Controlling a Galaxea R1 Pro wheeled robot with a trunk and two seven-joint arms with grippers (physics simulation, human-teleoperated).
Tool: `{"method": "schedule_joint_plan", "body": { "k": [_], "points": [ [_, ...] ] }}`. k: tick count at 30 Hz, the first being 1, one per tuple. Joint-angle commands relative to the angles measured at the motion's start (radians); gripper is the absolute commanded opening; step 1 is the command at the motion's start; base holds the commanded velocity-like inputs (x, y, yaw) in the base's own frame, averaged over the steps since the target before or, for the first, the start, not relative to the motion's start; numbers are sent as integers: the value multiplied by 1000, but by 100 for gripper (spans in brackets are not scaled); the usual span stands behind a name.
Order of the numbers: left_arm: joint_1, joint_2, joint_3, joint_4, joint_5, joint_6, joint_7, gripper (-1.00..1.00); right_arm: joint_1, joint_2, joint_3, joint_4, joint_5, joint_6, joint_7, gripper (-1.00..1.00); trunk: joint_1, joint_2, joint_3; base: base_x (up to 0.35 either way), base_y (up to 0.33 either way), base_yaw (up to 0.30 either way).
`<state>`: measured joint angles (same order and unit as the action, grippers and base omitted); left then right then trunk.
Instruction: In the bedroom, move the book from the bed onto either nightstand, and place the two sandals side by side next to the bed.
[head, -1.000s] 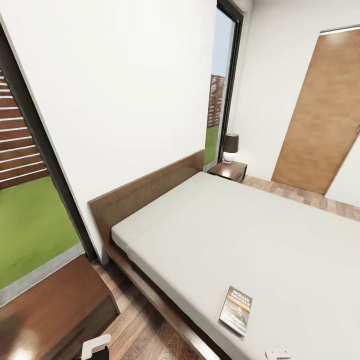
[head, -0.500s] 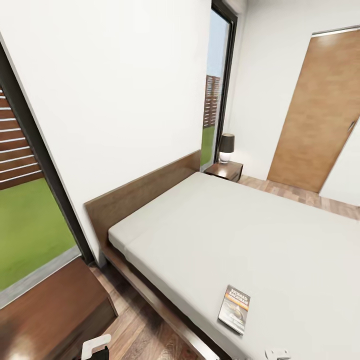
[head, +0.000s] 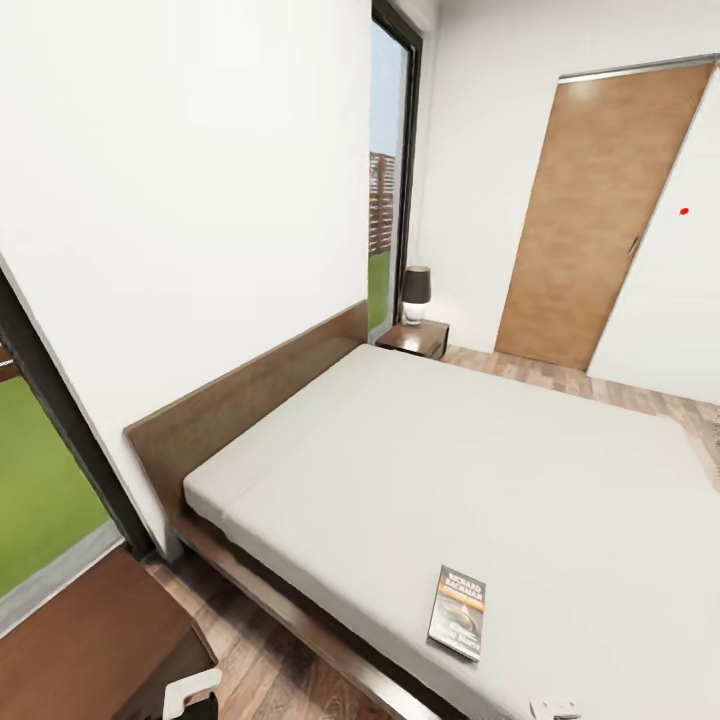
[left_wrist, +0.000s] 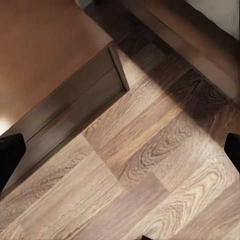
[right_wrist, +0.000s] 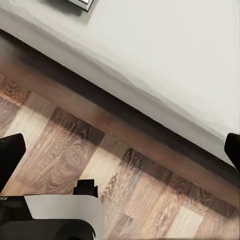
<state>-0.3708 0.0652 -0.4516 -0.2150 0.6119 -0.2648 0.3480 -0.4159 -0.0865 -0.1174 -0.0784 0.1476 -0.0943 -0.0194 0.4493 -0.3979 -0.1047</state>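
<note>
A: Starting at the left, what is around the left gripper (left_wrist: 120, 145)?

B: Its two dark fingertips (left_wrist: 10, 155) sit wide apart with nothing between them, over the wood-plank floor (left_wrist: 150, 170). Past the tips on one side is the corner of the near nightstand (left_wrist: 50, 60), glossy dark brown; the dark frame of the bed (left_wrist: 200, 55) runs past them on the other side.

A: And the book (head: 457, 612)?

B: It lies flat on the off-white mattress (head: 480, 470) close to the near edge, ahead of both grippers and touched by neither. The orange band and white lettering show on its dark cover.

A: The right gripper (right_wrist: 120, 150)?

B: Spread open too, empty, hanging over the floor just beside the bed frame (right_wrist: 150, 135). Beyond its fingertips the mattress edge rises, and a corner of the book peeks in at the far side.

A: Further right?

B: A second nightstand (head: 414, 338) with a lamp (head: 415, 293) stands at the far side of the headboard (head: 250, 390), by the tall window (head: 385, 200); then the brown door (head: 590, 220).
</note>
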Motion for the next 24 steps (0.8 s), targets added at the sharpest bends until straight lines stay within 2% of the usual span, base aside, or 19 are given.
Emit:
{"method": "schedule_joint_plan", "body": {
  "k": [1,24],
  "points": [
    [0,1,-9,-1,7,-2,5,100,-1,0,-8,2,10,-4,-2,100,1,-2,-2,65,110,-287],
    [0,1,-9,-1,7,-2,5,100,-1,1,-8,2,10,-4,-2,100,1,-2,-2,12,20,-292]
  ]
}}
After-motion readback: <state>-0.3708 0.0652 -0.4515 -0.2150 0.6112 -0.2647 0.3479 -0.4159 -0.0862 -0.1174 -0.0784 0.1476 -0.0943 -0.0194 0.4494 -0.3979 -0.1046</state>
